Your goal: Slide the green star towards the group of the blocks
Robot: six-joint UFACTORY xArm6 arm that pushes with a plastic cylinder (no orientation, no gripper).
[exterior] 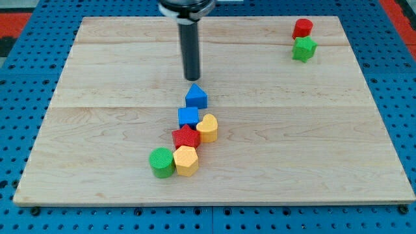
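Observation:
The green star (pixel 303 49) lies near the view's top right corner of the wooden board (pixel 97 84), touching a red cylinder (pixel 302 28) just above it. The group of blocks sits at the lower middle: a blue triangle (pixel 196 96), a blue cube (pixel 188 117), a yellow heart (pixel 208 128), a red star (pixel 186 137), a yellow hexagon (pixel 186 160) and a green cylinder (pixel 162 162). My tip (pixel 192 78) stands just above the blue triangle, far to the left of the green star.
The board rests on a blue pegboard table (pixel 19 84) that surrounds it on all sides.

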